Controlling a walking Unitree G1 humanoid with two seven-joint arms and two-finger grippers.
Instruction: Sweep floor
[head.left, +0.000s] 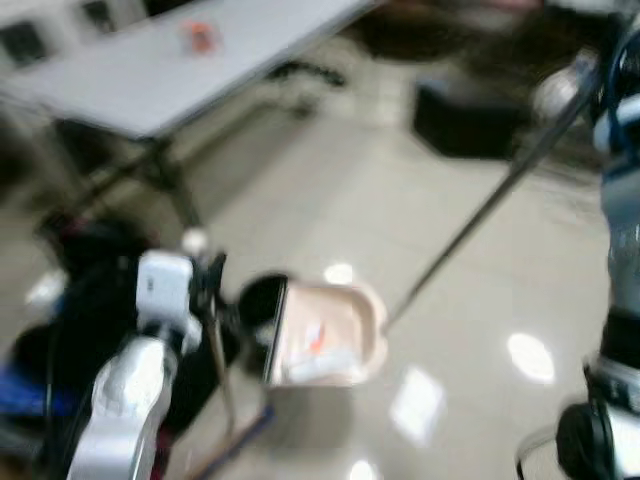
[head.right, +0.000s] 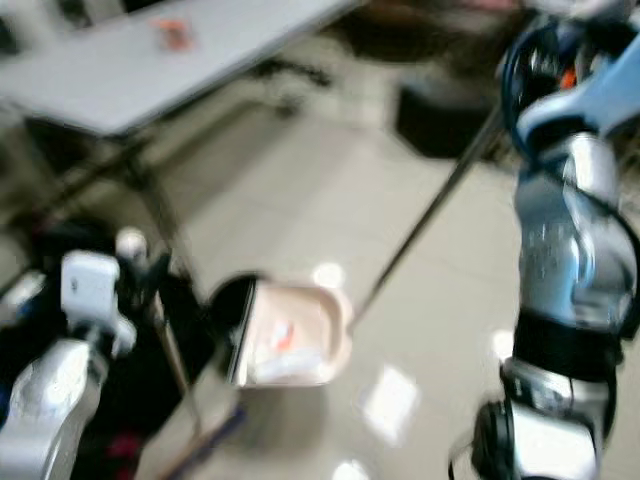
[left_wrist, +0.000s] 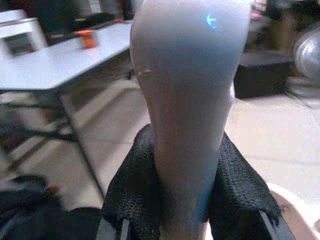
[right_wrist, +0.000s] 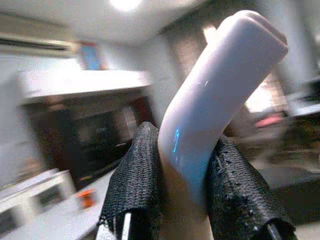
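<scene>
From the left eye view, the picture is blurred. The dustpan (head.left: 325, 335), pale pink, is held above the shiny floor (head.left: 400, 200) near the robot, left of the middle, with some white and orange scraps inside it. The left arm (head.left: 130, 385) holds a thin handle (head.left: 215, 350) at the near left. The dustpan's long dark pole (head.left: 480, 215) runs from the far right down to the right side of the pan. A grey tabletop (head.left: 180, 70) stands at the far left with a small orange thing (head.left: 200, 37) on it.

From the right eye view, the right arm (head.right: 565, 230) is raised at the right, and the pole passes up beside it.

In the left wrist view, the left gripper (left_wrist: 187, 200) has its jaws closed tight on a pale grip (left_wrist: 190, 90).

In the right wrist view, the right gripper (right_wrist: 187, 195) has its jaws closed on the pale curved end of the dustpan's handle.
</scene>
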